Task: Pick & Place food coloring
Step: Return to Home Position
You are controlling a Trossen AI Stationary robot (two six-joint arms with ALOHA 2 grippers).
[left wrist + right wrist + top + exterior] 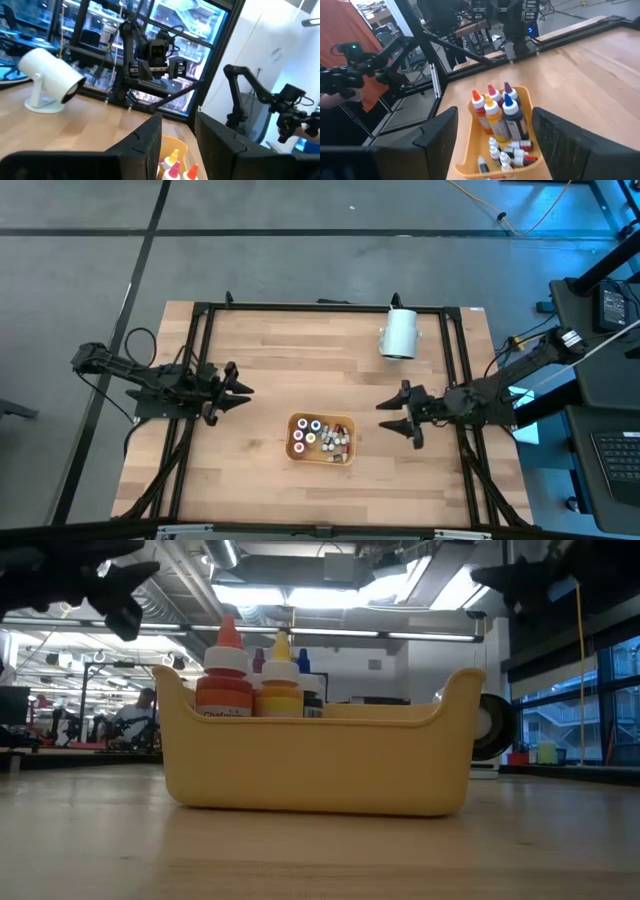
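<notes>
The food coloring bottles [322, 436] stand and lie in the yellow bin [291, 442] on the worktop [300, 350], between the two tools and touching neither. The left tool [243, 394] and the right tool [384, 418] are both spread and empty.

1. One yellow bin [320, 765].
2. Five tall food coloring bottles [494, 117] standing in it.
3. Small bottles [520, 145] lying in it: five at least, too jumbled to count exactly.
4. One white cylinder [400, 333].
5. Two arms: left gripper [240, 394], right gripper [390, 418].
</notes>
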